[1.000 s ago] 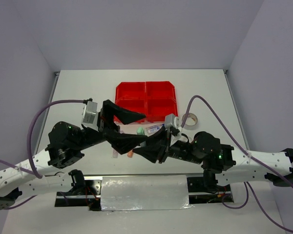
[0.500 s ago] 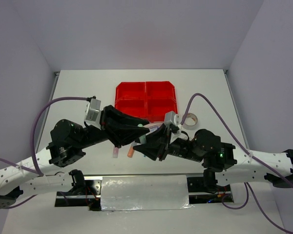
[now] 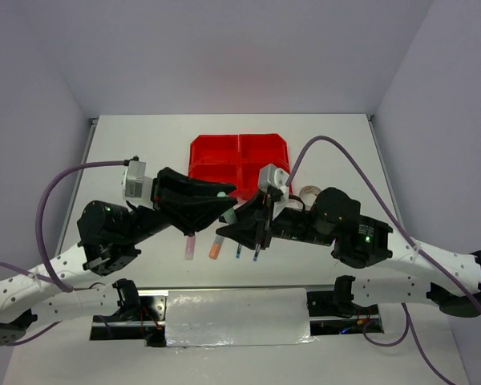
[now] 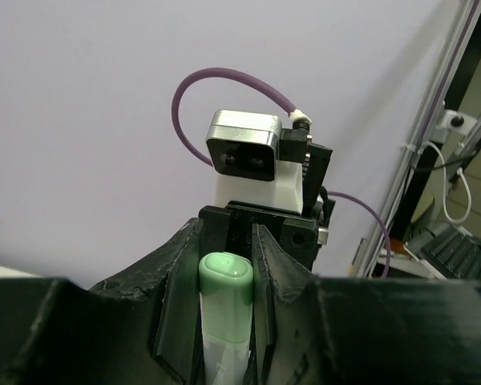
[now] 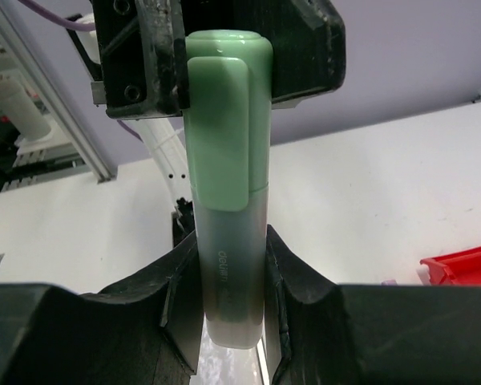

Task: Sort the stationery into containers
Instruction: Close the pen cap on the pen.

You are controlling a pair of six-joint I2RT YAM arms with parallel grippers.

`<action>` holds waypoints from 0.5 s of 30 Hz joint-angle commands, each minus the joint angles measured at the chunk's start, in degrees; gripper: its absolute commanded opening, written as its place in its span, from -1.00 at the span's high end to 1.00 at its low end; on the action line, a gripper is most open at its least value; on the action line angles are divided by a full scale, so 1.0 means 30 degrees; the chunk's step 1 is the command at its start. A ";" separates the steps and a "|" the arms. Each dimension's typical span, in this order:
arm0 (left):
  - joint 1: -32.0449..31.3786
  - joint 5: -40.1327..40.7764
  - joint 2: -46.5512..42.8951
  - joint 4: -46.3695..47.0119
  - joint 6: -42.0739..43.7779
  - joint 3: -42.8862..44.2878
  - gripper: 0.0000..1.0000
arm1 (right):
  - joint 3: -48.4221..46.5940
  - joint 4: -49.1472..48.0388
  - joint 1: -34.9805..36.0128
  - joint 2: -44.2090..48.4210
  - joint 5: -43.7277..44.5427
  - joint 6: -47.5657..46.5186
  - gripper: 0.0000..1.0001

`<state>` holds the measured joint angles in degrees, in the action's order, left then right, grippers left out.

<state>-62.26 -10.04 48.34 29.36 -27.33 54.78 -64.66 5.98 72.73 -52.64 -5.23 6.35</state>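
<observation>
**R wrist view:** R arm's fingers (image 5: 180, 293) are clenched on the lower barrel of the green highlighter (image 5: 224, 184). Its long axis runs up and down across the view, and the cap end is gripped by L arm's fingers (image 5: 305, 56), so the two arms meet nose to nose. A corner of the red bins (image 5: 465, 269) shows low right on the tabletop (image 5: 369, 184). **L wrist view:** same item, w/ a green end seated btwn the L pair, likewise clamped on it. The R wrist's camera housing (image 4: 244, 152) is directly beyond; no tabletop is seen. **Top external view:** both finger sets overlap above the tabletop's near-centre. The highlighter is almost wholly hidden btwn them, held aloft just short of the bins' near edge. The bins lie directly beyond, approx. equal reach for either arm. A pink highlighter (image 3: 190, 247), an orange highlighter (image 3: 216, 249) and two blue pens (image 3: 239, 251) lie toward the near edge, and a tape roll (image 3: 309, 193) sits right of the bins. **Judgement:** a hand-over w/ a double grip, so one arm must let go before the other can carry. The free path then looks to be forward and over the bin wall, w/ open room on that side.
</observation>
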 commanded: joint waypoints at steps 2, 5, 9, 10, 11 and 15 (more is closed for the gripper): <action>-0.0399 -0.1898 0.0528 -0.3020 -0.1142 -0.2233 1.00 | -0.4048 -0.4103 -0.1067 -0.0642 0.0313 -0.0622 1.00; -0.0457 -0.1721 0.0441 -0.2846 -0.1318 -0.3052 1.00 | -0.5044 -0.4191 -0.1390 -0.1112 -0.0274 -0.0768 1.00; -0.0750 -0.1282 0.0207 -0.2641 -0.1407 -0.4197 1.00 | -0.6802 -0.4307 -0.1801 -0.1553 -0.0570 -0.0595 1.00; -0.0983 -0.1078 0.0148 -0.2611 -0.1436 -0.4489 1.00 | -0.7182 -0.4249 -0.1831 -0.1670 -0.0831 -0.0593 1.00; -0.1101 -0.0641 0.0119 -0.2611 -0.1407 -0.4927 1.00 | -0.7592 -0.4132 -0.1860 -0.2019 -0.0949 -0.0593 1.00; -0.1424 -0.0169 0.0381 -0.1850 -0.1787 -0.5926 1.00 | -0.9410 -0.4043 -0.1918 -0.3076 -0.1301 -0.0504 1.00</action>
<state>-63.31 -1.69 45.50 43.97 -29.34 44.73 -81.45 22.11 68.93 -61.89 -12.93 5.02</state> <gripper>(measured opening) 0.381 0.359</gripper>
